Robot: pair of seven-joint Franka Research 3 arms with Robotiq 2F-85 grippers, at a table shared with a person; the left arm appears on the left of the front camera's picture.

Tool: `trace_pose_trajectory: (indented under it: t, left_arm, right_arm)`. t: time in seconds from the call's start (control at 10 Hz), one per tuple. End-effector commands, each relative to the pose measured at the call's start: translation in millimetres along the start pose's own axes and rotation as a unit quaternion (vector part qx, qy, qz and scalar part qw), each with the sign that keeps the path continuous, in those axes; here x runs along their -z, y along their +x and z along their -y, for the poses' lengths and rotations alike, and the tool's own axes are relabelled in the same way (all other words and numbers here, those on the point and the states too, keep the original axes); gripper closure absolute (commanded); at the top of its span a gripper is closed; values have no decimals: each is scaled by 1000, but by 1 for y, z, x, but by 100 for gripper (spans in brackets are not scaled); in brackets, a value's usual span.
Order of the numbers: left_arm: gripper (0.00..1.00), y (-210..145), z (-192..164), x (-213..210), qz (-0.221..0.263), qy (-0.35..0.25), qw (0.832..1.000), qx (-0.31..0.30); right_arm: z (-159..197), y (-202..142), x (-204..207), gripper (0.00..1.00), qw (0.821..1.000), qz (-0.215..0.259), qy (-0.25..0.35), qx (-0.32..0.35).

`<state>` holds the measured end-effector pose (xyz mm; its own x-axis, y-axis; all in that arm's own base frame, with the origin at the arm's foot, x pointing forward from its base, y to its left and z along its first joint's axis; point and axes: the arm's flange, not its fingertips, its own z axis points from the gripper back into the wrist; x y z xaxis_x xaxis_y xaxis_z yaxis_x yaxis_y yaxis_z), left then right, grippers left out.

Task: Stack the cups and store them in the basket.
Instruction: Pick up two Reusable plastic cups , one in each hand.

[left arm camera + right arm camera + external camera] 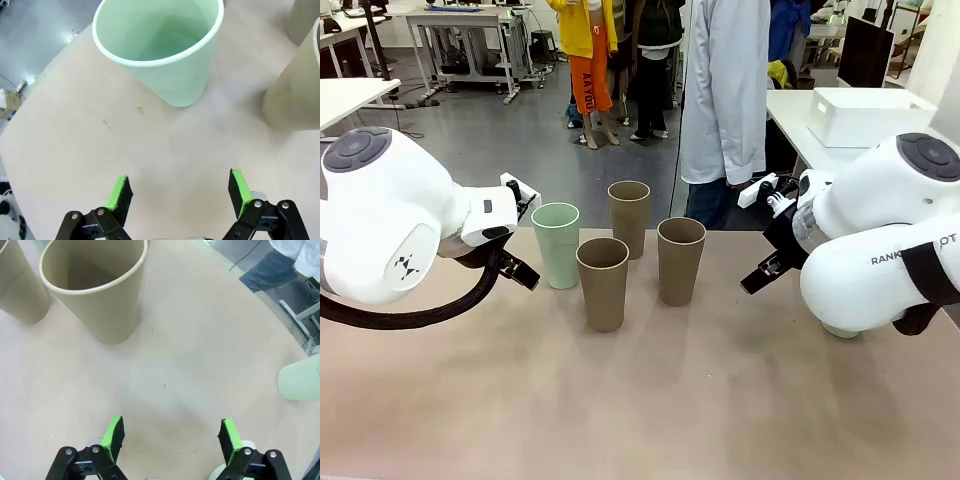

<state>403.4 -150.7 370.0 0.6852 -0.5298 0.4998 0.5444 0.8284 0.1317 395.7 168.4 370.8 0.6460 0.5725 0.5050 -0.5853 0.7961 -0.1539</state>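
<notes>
Four cups stand upright mid-table: a mint green cup (555,245) and three taupe cups (629,217), (603,283), (680,260). My left gripper (527,232) hovers just left of the mint cup, open and empty; in the left wrist view this gripper (177,192) faces the mint cup (160,50), with a taupe cup (295,95) to the right. My right gripper (760,232) is open and empty, right of the taupe cups; the right wrist view has it (171,435) short of a taupe cup (95,285). Another mint cup (300,382) stands at that view's right edge. The white basket (865,115) sits on a separate table, back right.
A person in a white coat (725,90) stands at the table's far edge, behind the cups. The base of a mint cup (840,330) peeks out under my right arm. Bare tabletop (650,400) stretches in front of the cups.
</notes>
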Motion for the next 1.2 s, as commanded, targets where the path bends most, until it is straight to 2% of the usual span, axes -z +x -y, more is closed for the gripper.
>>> trace_pose_trajectory:
  t: [0.0, 0.4, 0.6, 0.8, 0.9, 1.0, 1.1]
  left_arm:
    - [0, 0, 0, 0, 0, 0, 1000, 0]
    - [0, 0, 0, 0, 0, 0, 1000, 0]
    - [0, 35, -25, -53, 8, -39, 999, 3]
    - [0, 55, -50, -113, 13, -95, 995, 26]
    - [0, 56, -63, -136, 12, -128, 990, 49]
    - [0, 49, -81, -158, 8, -151, 985, 81]
    - [0, 36, -102, -173, 3, -167, 979, 120]
  right_arm:
    - [0, 0, 0, 0, 1000, 0, 0, 0]
    - [0, 0, 0, 0, 1000, 0, 0, 0]
    - [26, 36, -45, 0, 1000, 2, 28, 7]
    - [46, 61, -89, 0, 998, 27, 49, -2]
    - [57, 63, -113, 0, 997, 36, 64, -9]
    - [80, 53, -151, 0, 994, 53, 95, -23]
    - [98, 41, -171, 0, 991, 52, 122, -31]
